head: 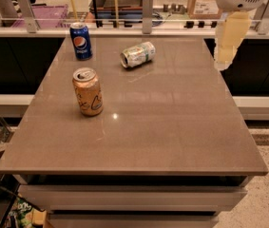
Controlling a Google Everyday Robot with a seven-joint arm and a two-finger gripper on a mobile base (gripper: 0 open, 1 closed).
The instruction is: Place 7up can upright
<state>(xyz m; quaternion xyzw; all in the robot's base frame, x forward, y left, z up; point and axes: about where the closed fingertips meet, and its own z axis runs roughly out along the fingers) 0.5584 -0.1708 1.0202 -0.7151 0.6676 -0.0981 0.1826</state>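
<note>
7up can [137, 54] lies on its side toward the far end of the table [181, 127], silver top pointing left. It is well apart from the gripper [226, 46], which hangs over the table's far right edge; that is wide open. Being round, the can could roll away if nudged or caught off-centre. The blue can [81, 41] nearby shows the Pepsi logo. The orange can [88, 91] has a label I can't read.
</note>
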